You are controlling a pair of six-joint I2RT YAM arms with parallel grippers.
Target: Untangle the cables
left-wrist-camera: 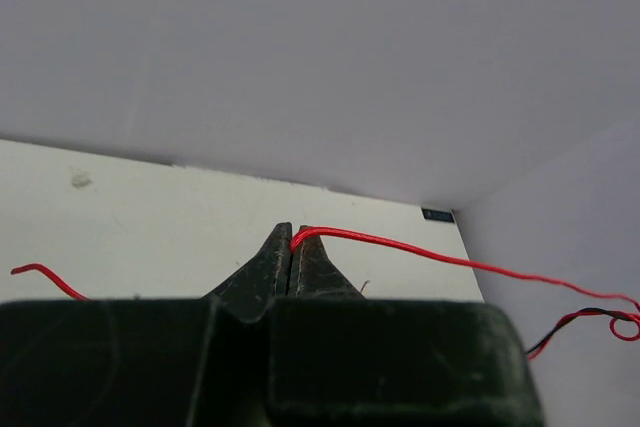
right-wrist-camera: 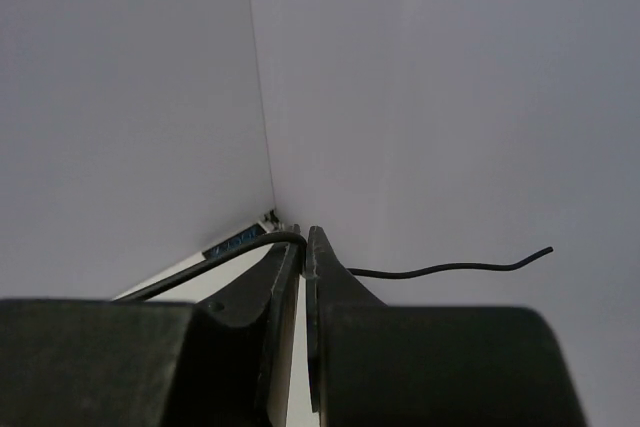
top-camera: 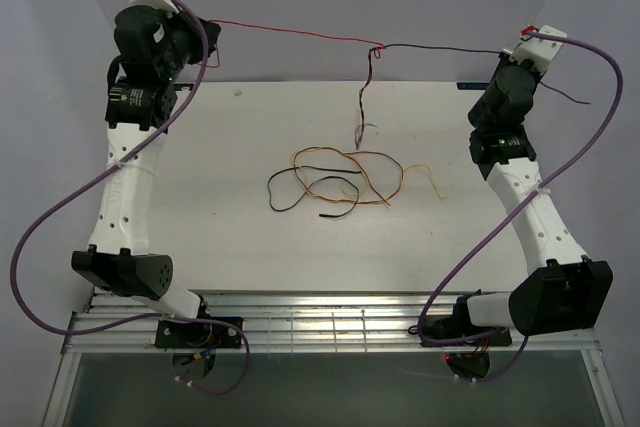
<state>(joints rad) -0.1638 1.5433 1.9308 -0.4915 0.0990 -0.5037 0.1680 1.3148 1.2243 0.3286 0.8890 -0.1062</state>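
A thin red cable (top-camera: 300, 33) runs taut above the table from my left gripper (top-camera: 207, 24) to a knot (top-camera: 379, 47). A thin black cable (top-camera: 445, 48) runs on from the knot to my right gripper (top-camera: 507, 54). Twisted red and black ends (top-camera: 364, 97) hang down from the knot. In the left wrist view the gripper (left-wrist-camera: 291, 239) is shut on the red cable (left-wrist-camera: 450, 259). In the right wrist view the gripper (right-wrist-camera: 303, 239) is shut on the black cable (right-wrist-camera: 200, 265), whose free end (right-wrist-camera: 450, 268) sticks out to the right.
A loose tangle of yellow/orange cable (top-camera: 345, 172) and black cable (top-camera: 290, 192) lies mid-table on the white tabletop (top-camera: 200, 207). Grey walls close in the back and both sides. Thick purple hoses (top-camera: 60, 217) loop off both arms.
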